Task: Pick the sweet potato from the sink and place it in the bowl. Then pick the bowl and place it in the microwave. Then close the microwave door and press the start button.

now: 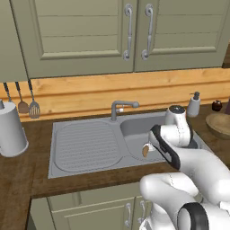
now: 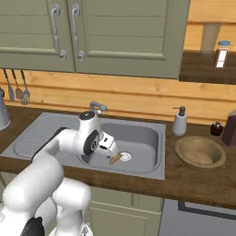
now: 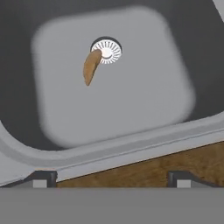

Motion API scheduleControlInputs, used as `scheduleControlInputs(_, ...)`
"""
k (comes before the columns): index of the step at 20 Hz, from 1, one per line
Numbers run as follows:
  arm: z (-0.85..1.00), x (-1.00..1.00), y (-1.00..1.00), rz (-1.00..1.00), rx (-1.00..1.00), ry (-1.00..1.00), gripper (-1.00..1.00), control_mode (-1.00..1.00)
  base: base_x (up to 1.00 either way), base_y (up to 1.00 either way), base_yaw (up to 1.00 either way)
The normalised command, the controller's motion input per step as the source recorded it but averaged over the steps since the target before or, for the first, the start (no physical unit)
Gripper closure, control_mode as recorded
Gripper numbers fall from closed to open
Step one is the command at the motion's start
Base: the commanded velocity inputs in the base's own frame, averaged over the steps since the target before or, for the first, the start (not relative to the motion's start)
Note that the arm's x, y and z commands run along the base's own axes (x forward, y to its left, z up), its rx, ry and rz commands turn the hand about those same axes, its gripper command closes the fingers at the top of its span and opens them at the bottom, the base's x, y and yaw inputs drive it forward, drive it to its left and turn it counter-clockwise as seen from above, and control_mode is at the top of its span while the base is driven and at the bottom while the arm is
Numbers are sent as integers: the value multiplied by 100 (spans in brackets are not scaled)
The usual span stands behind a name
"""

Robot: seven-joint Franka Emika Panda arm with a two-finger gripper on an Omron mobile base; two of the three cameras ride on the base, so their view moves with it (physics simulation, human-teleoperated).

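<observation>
The sweet potato [image 3: 91,66], a small orange-brown tuber, lies on the floor of the sink [image 1: 94,168] basin with one end against the round drain [image 3: 107,50]. It also shows beside the drain in the right base view [image 2: 115,159], and half hidden behind my arm in the left base view [image 1: 145,150]. My gripper [image 3: 113,179] hangs open above the basin's near rim, short of the tuber and holding nothing. The tan bowl [image 2: 200,152] stands empty on the counter right of the sink [image 1: 220,123]. The microwave and its door are out of view.
A curved faucet [image 2: 97,107] rises behind the basin, and the ribbed drainboard [image 1: 87,146] lies to its left. A soap dispenser [image 2: 179,122] and a small dark jar [image 2: 216,128] stand near the bowl. A paper towel roll [image 1: 10,130] is at far left. Wall cabinets hang overhead.
</observation>
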Motion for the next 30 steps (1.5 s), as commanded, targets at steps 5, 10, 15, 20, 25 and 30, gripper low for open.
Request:
scheduleControlInputs(5, -45, 34, -21, -12, 14, 1, -100, -100, 0, 0, 0)
scheduleControlInputs(10, -16, 48, -1, -2, 8, 2, -100, -100, 0, 0, 0)
scheduleControlInputs(15, -5, 36, 1, -2, 2, 7, -100, -100, 0, 0, 0)
scheduleControlInputs(20, -30, 23, 0, 0, 0, 10, -100, -100, 0, 0, 0)
scheduleControlInputs(25, -43, 27, 4, 0, 0, 10, -100, -100, 0, 0, 0)
scheduleControlInputs(30, -37, 9, 1, 0, 3, 1, -100, -100, 0, 0, 0)
